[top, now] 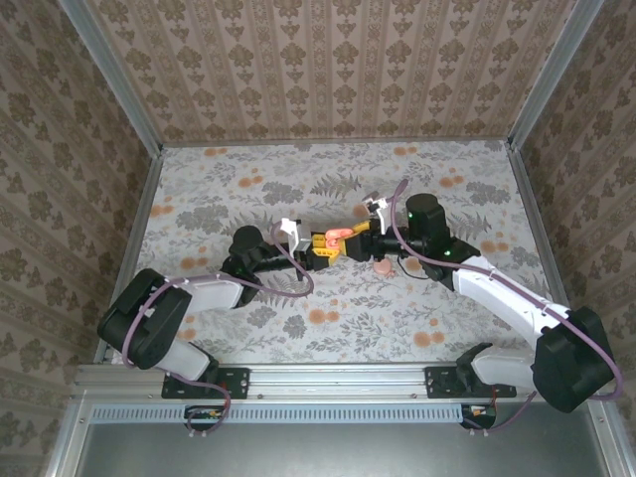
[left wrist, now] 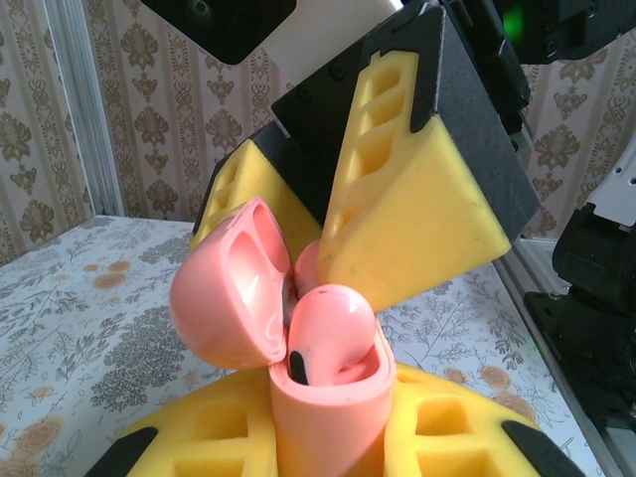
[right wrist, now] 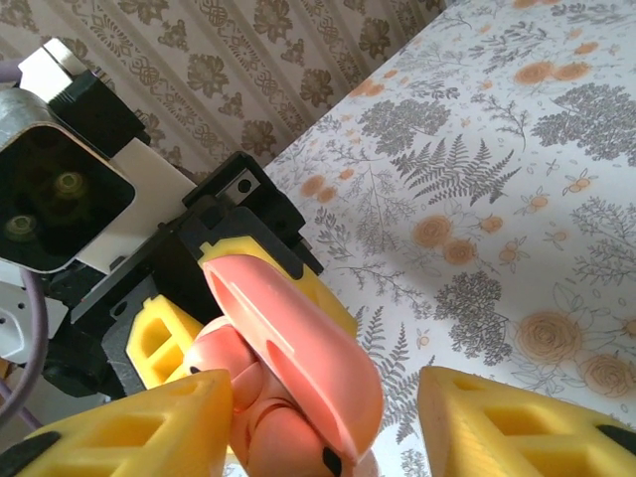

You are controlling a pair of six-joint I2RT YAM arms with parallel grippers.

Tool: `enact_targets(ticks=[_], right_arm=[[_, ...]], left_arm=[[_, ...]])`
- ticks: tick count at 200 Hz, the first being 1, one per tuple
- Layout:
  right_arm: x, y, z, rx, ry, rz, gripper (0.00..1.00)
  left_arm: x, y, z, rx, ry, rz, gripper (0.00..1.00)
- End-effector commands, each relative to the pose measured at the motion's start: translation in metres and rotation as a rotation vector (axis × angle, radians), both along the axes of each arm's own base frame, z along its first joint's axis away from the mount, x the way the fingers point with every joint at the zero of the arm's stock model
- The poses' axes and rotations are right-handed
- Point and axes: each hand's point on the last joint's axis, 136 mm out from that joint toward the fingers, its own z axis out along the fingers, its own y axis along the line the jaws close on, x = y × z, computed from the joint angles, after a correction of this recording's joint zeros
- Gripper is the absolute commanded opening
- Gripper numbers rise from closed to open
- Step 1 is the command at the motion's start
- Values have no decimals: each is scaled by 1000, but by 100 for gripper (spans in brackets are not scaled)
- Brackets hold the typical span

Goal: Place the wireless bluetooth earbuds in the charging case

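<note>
The salmon charging case [left wrist: 328, 427] stands upright, and my left gripper [left wrist: 328, 442] is shut on its body. Its lid [left wrist: 224, 288] hangs open to the left. One pink earbud [left wrist: 338, 328] sits in the case's mouth, and part of a second [left wrist: 306, 268] shows just behind it. From above, the case [top: 331, 238] is held off the table between both arms. My right gripper [right wrist: 328, 427] is open and straddles the lid [right wrist: 298, 338]. Its left finger [right wrist: 129, 427] touches the earbuds [right wrist: 224, 363], while the other finger stands clear. Over the case lean its yellow fingers [left wrist: 417, 209].
A pale pink round disc [top: 384, 265] lies on the floral table [top: 397, 179] just below the right gripper [top: 356, 238]. Wallpapered walls enclose the back and sides. A metal rail [top: 338, 378] with the arm bases runs along the near edge.
</note>
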Motion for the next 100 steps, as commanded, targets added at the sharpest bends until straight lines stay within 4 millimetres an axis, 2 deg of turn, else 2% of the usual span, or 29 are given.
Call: enact_targets(ticks=[1,55,84,100], right_arm=[[3,-3,17,10,-70,-28,55],[-11,-32,35,18,-242,-58,67],[-23,-41,41,12,-350,2,71],[-33,-42,41,-11,-431,62,78]], left_arm=[[-7,1,13,-20,-66,-22,10],[-10,2,7,-11,-60,-28,10],[-15,3,10,-17,-71,-58,10],[-18,3,10,-18,-74,-75,10]])
